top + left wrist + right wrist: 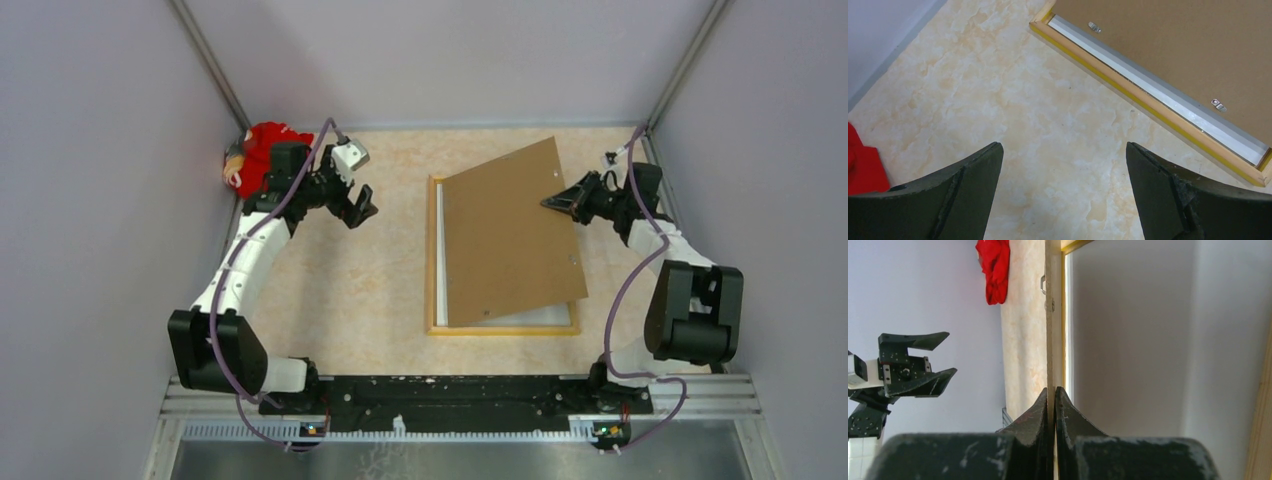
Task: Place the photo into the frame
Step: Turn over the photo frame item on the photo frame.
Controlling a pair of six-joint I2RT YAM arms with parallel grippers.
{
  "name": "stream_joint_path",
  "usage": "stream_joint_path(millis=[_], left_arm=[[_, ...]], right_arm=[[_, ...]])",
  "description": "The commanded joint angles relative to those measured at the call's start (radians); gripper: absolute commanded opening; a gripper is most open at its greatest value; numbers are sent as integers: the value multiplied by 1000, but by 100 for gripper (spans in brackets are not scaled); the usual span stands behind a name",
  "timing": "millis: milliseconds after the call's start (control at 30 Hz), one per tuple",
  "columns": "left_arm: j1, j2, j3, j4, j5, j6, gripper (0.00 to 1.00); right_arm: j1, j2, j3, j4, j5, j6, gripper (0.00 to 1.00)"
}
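Observation:
The frame [432,262] lies on its front at the table's middle, its wood-coloured back up and a yellow edge [1148,100] showing. Inside it lies a white sheet [535,317], which looks like the photo's plain back [1148,81] [1128,340]. A brown backing board [510,235] slants over the frame, its right side lifted. My right gripper [548,203] is shut on the board's thin right edge [1049,340], the jaws [1052,388] pinching it from both sides. My left gripper [362,212] hovers open left of the frame, over bare table [1063,145].
A red cloth [262,155] is bunched in the far left corner, behind the left arm. Grey walls close in the table on the left, right and back. Small metal clips [1218,105] sit on the board near the frame's left rim.

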State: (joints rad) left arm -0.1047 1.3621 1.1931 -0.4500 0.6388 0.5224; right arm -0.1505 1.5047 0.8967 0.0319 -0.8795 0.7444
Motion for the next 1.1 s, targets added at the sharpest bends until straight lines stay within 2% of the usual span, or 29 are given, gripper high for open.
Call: stream_joint_path(millis=[0,1067], left_arm=[[-4,1,-4,4,18,1,98],[-6,-56,-49,-18,12,45,99]], right_arm=[[25,-3,9,77,-38,29,0],[52,50,-68,261,14,112,0]])
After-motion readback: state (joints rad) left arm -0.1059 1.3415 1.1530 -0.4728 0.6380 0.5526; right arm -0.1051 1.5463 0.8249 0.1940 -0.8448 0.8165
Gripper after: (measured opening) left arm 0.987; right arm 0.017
